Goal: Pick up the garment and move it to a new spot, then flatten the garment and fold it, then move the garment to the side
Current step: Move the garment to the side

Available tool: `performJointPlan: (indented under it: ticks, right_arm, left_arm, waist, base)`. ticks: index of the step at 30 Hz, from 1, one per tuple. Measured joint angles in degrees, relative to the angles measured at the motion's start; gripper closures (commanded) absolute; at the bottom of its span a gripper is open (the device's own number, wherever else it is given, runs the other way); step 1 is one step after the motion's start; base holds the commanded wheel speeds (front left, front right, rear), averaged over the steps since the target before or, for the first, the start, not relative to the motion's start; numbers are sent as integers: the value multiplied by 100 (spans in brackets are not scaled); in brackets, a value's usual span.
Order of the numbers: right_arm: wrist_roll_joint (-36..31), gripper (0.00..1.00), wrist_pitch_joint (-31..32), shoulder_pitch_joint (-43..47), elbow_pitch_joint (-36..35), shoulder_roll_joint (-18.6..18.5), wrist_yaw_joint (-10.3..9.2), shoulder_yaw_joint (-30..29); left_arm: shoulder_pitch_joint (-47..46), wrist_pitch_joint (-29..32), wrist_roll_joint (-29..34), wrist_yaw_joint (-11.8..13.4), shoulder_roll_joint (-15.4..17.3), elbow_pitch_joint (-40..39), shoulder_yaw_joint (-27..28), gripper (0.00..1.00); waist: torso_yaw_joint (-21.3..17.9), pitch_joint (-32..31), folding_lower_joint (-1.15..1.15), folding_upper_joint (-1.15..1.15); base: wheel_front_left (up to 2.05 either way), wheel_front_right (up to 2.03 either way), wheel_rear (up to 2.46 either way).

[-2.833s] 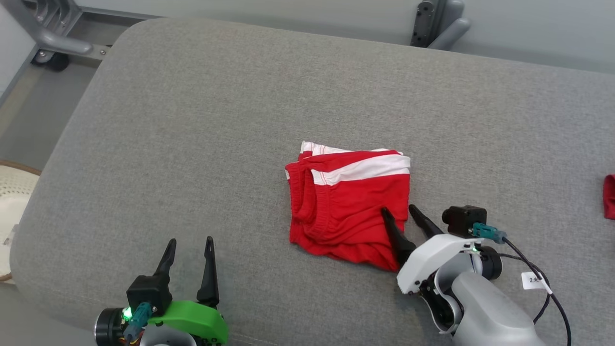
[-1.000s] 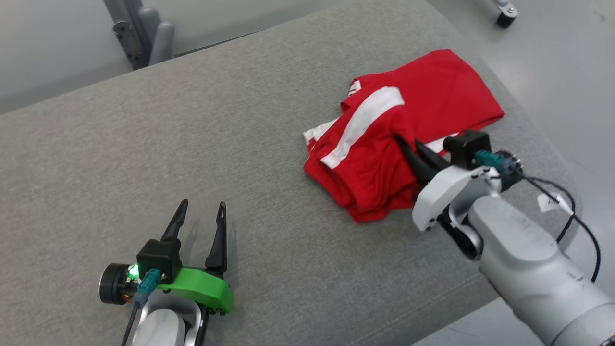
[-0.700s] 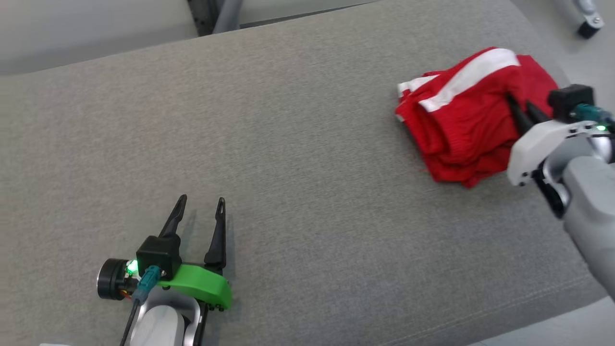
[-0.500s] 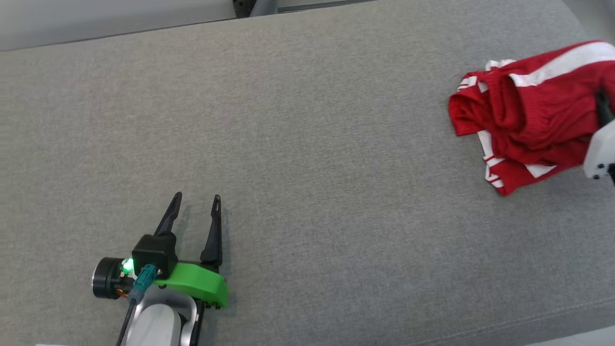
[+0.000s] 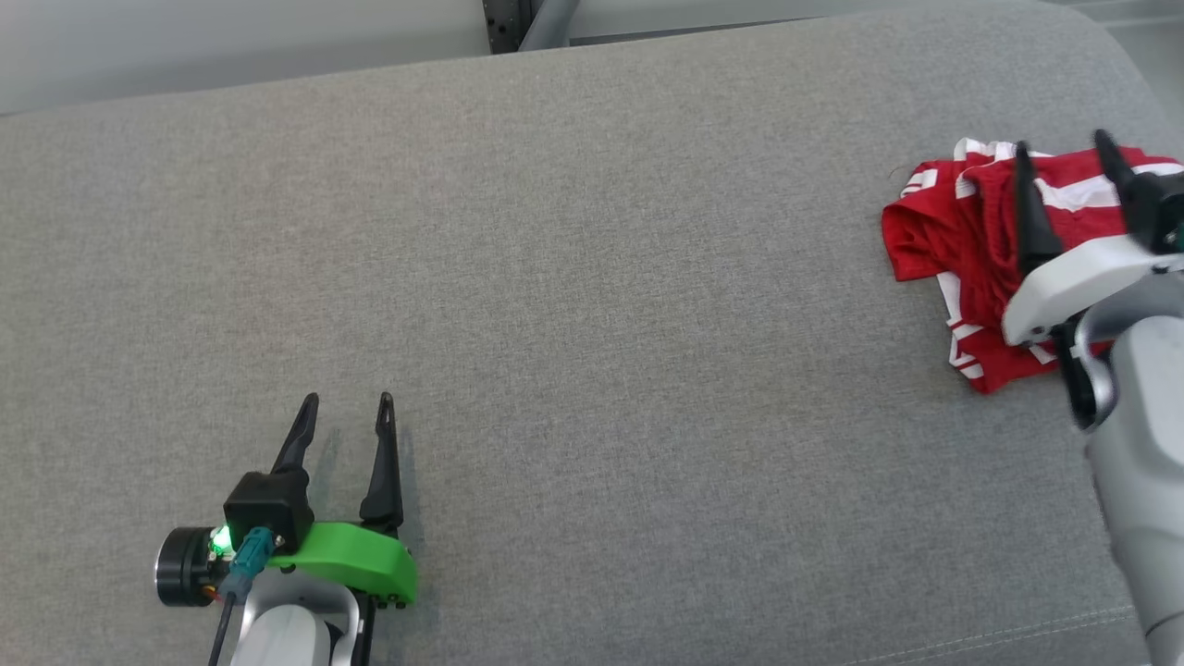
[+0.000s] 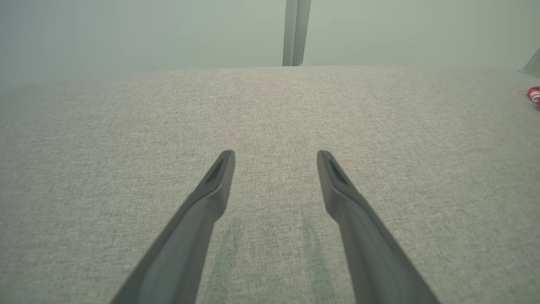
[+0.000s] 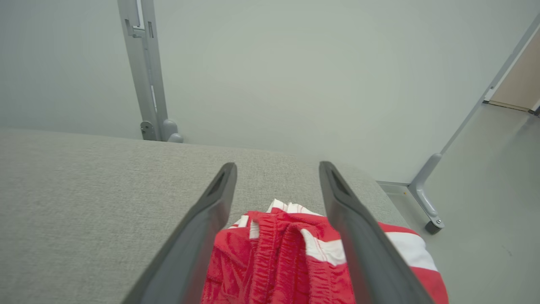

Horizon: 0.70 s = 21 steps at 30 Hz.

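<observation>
Red-and-white garment (image 5: 934,240) is lying bunched at the worktop's (image 5: 592,277) far right end, close to the rounded corner, prob. its side spot, out of the working middle. R gripper (image 5: 1064,180) is hovering right over it, fingers (image 7: 202,236) standing wide apart w/ cloth beneath, pinching nothing, so the cloth is resting on its own. L gripper (image 5: 347,416) is sitting well apart at lower left, spread & empty, out of the way.
</observation>
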Motion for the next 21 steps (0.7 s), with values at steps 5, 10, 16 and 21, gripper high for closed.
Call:
performJointPlan:
  ticks: [5,10,16,21]
  right_arm:
    - [75,0,1,989,-1471,710,0,309]
    - [272,0,1,1884,-2029,1073,-1,472]
    - [379,0,1,2676,-2120,1376,-2,788]
    - [398,0,1,3089,-2106,1510,-2,825]
  left_arm:
    - [115,0,-103,68,-4,0,125,0]
    - [277,0,-248,130,0,8,199,0]
    - [481,0,-321,188,0,26,254,0]
    - [661,0,-348,199,1,49,279,0]
  waist:
    - [-41,-295,0,0]
    - [40,-518,0,0]
    - [221,-725,0,0]
    - [350,-915,0,0]
  base:
    - [0,0,0]
    - [0,0,0]
    - [0,0,0]
    - [0,0,0]
